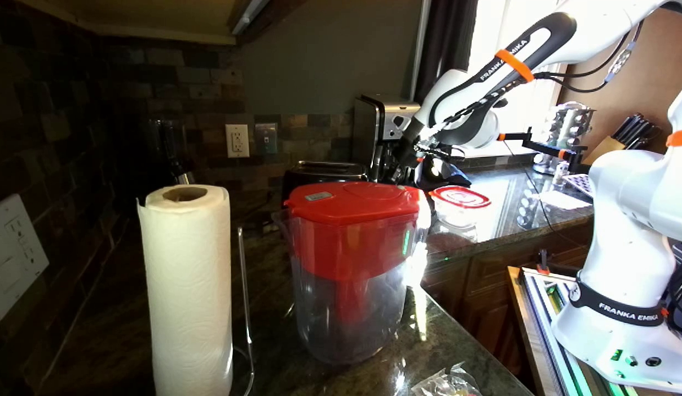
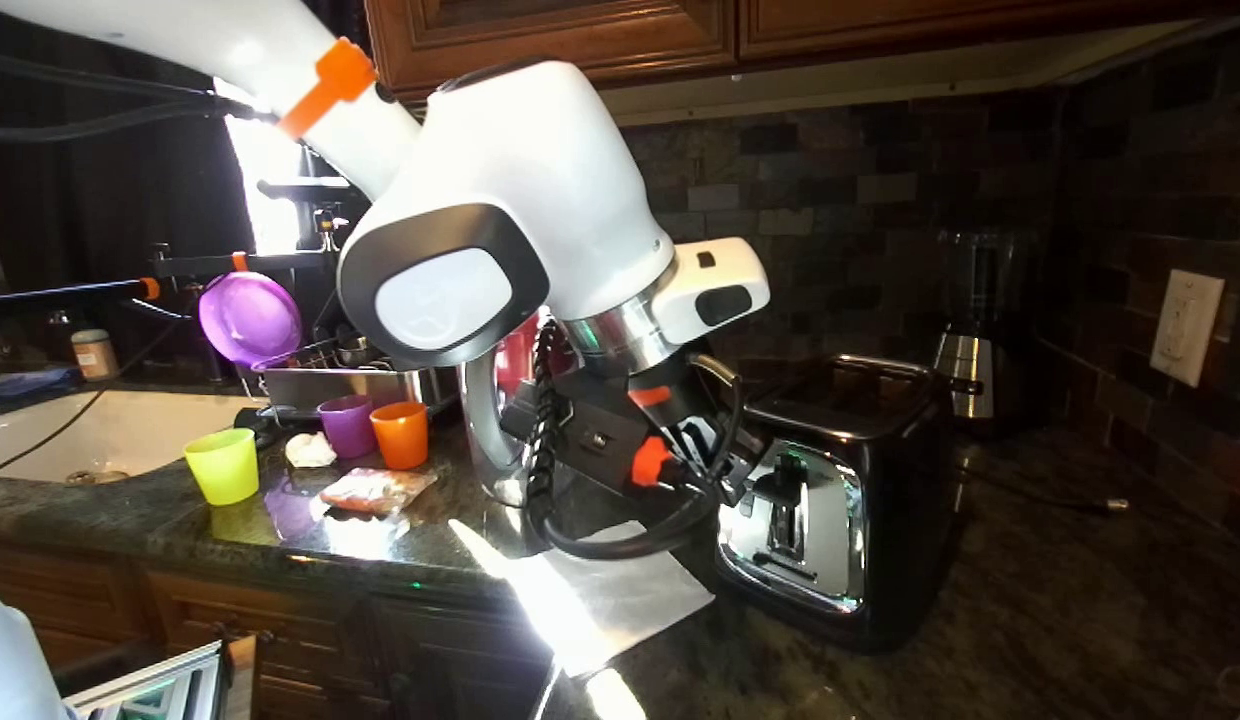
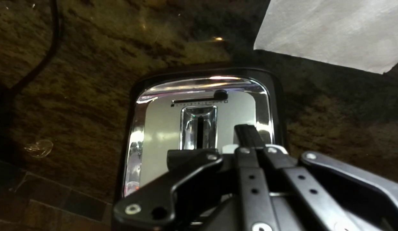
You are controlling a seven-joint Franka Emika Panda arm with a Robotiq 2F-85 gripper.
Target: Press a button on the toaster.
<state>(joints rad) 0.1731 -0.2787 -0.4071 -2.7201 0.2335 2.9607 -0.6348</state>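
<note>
The toaster (image 2: 860,500) stands upright on the dark stone worktop (image 2: 1060,620), well back from the front edge, its chrome end (image 2: 830,535) turned toward that edge. On that end we see the lever (image 3: 179,156) at the top of its slot (image 3: 200,133), and a slider knob (image 3: 220,95) near the foot of the face. The gripper (image 3: 247,136) we record as clenched: in the wrist view its fingertips (image 3: 242,134) are together in front of the chrome end, just beside the lever. Whether they touch the face we cannot tell. The arm (image 2: 520,170) leans in over the front edge, angled down.

Between toaster and front edge lies a pale sheet (image 2: 650,582), crossed by a bright strip of light (image 2: 560,605). Toward the sink (image 2: 145,415) stand a lime cup (image 2: 223,468) close to the front edge, a purple cup (image 2: 348,425) and an orange cup (image 2: 400,435) side by side farther back, with a packet (image 2: 375,490) before them. A blender (image 2: 965,370) stands beyond the toaster, toward the back corner; a cord (image 2: 1065,500) runs loose toward the back edge.

In an exterior view a red-lidded pitcher (image 1: 352,269) stands just inside the front edge and hides part of the toaster. We note a paper towel roll (image 1: 188,297) nearer the back edge and a crumpled plastic bag (image 1: 448,382) by the front edge.
</note>
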